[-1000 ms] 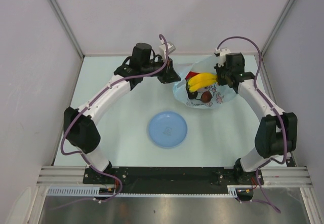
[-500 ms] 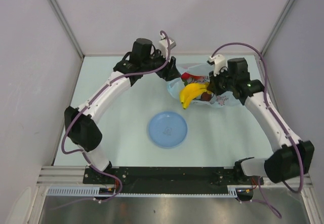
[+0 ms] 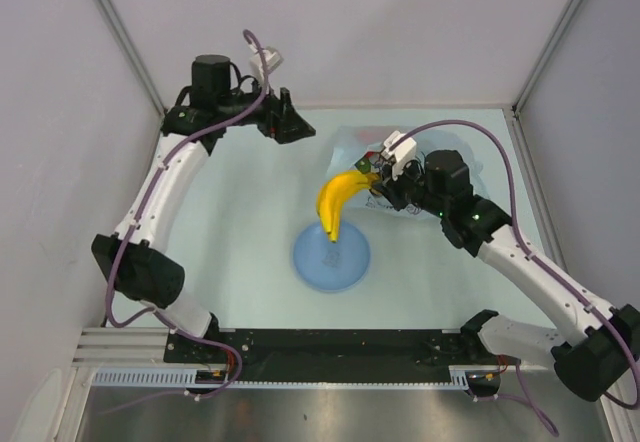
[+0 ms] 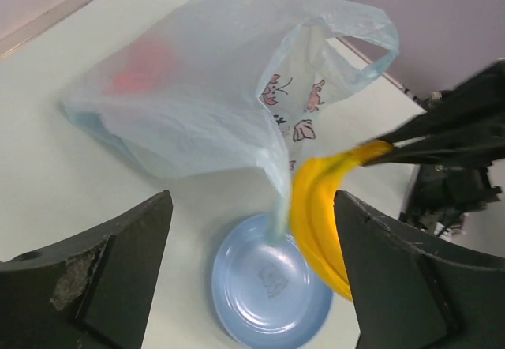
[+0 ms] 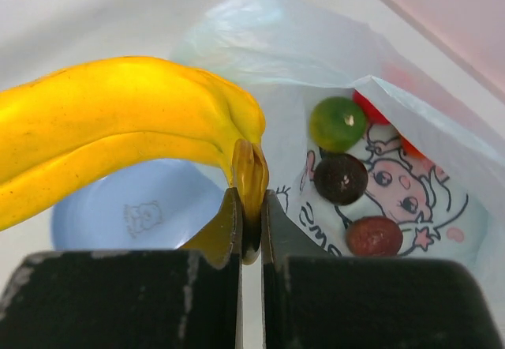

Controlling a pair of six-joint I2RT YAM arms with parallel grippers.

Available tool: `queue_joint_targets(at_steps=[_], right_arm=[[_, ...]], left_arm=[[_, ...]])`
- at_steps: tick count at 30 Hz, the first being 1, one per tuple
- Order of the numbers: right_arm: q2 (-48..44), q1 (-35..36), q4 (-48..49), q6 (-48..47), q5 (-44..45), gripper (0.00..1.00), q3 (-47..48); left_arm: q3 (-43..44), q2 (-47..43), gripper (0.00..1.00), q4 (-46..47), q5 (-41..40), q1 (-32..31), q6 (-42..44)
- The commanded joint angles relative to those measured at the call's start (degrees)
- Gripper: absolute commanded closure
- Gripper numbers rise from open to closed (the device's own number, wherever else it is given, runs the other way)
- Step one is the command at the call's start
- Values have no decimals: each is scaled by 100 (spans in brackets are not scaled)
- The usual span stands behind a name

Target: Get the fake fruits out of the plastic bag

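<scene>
A yellow banana (image 3: 335, 205) hangs above the table between the plastic bag (image 3: 352, 148) and the blue plate (image 3: 331, 257). My right gripper (image 3: 380, 177) is shut on its stem (image 5: 251, 177). In the right wrist view the banana (image 5: 118, 128) fills the left, and behind it the bag (image 5: 426, 140) lies open. In the bag sit a green fruit (image 5: 337, 124), a dark maroon one (image 5: 341, 178), a red-brown one (image 5: 374, 236) and part of a red one (image 5: 369, 109). My left gripper (image 3: 288, 125) stands open at the back left, clear of the bag (image 4: 205, 88), with nothing between its fingers.
The round blue plate (image 4: 264, 290) lies at the table's middle, just below the banana's tip. White walls close the table at the back and sides. In the left wrist view the right arm's dark gripper (image 4: 454, 132) shows at the right.
My left gripper opened, let go of the bag's edge and drew back to the left. My right gripper pulled the banana out of the bag, toward the plate.
</scene>
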Motion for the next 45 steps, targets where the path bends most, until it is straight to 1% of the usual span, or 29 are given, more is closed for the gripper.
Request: queue_joint_targets(at_steps=[1, 4, 6, 8, 11, 14, 17, 18, 20, 21, 22, 23, 24, 25, 26, 28, 29, 31, 33, 35, 36, 38, 39, 40, 41, 43, 44, 45], right_arm=[[198, 120, 1315, 45, 748, 100, -12], [269, 252, 1404, 124, 810, 100, -3], [260, 409, 1650, 107, 880, 100, -3], [269, 524, 1720, 45, 968, 100, -3], [304, 691, 1799, -16, 1048, 100, -3], [356, 797, 1948, -16, 1083, 100, 6], [392, 876, 2019, -34, 1118, 100, -3], [392, 885, 2011, -34, 1118, 100, -3], [410, 885, 1914, -43, 1118, 100, -3], [436, 885, 1879, -34, 1118, 100, -12], [445, 885, 1835, -25, 1109, 92, -12], [445, 868, 1722, -43, 1057, 78, -12], [436, 867, 1633, -95, 795, 44, -3], [358, 867, 1537, -261, 688, 31, 6], [287, 867, 1223, -358, 618, 20, 6], [60, 867, 948, -551, 573, 8, -3], [15, 841, 686, -570, 608, 6, 6], [-30, 701, 465, -457, 661, 5, -3], [31, 447, 315, -1, 740, 6, 6], [128, 236, 262, 377, 679, 7, 6], [137, 139, 270, 466, 618, 7, -3], [207, -221, 383, 677, 451, 8, -3], [216, -353, 454, 782, 433, 9, 6], [225, -650, 533, 879, 441, 9, -3], [225, -792, 699, 976, 424, 9, 6], [155, -1091, 797, 1187, 363, 10, 14], [129, -1310, 806, 1196, 205, 10, 23], [102, -1356, 789, 1144, 178, 10, 23]], left_arm=[[-381, -527, 12, -691, 1220, 38, -202], [-856, -659, 12, -823, 801, -111, -176], [-1250, -773, 12, -649, 345, -199, -202], [-1410, -861, 12, -595, 210, -252, -289], [-1656, -923, 11, -419, 219, -322, -544], [-1710, -905, 12, -515, -176, -489, -396], [-1736, -949, 27, -594, -378, -507, -316], [-1762, -975, 38, -647, -396, -498, -246], [-1832, -1046, 48, -691, -466, -498, -97], [-1981, -1150, 62, -665, -467, -498, -53], [-2060, -1204, 69, -639, -441, -498, -26], [-2139, -1256, 75, -647, -406, -498, 9], [-2253, -1344, 84, -761, -440, -498, 122], [-2307, -1406, 88, -840, -519, -498, 297], [-2359, -1476, 88, -919, -876, -498, 412], [-2570, -1739, 92, -1174, -1273, -489, 694], [-2684, -1862, 95, -1227, -1415, -489, 756], [-3176, -2186, 100, -1202, -1758, -489, 879], [-3710, -2390, 100, -992, -1907, -489, 870], [-4011, -2592, 100, -833, -1952, -524, 923], [-4230, -2619, 100, -684, -2109, -594, 923], [-4398, -2602, 100, -525, -2407, -682, 871], [-4521, -2576, 100, -368, -2609, -839, 801], [-4566, -2532, 100, -305, -2907, -910, 800], [-4610, -2479, 100, -226, -3023, -963, 791], [-4750, -2435, 100, 2, -3147, -1025, 704], [-4768, -2409, 100, 55, -3121, -1025, 651], [-4794, -2339, 100, 151, -3060, -1034, 512]])
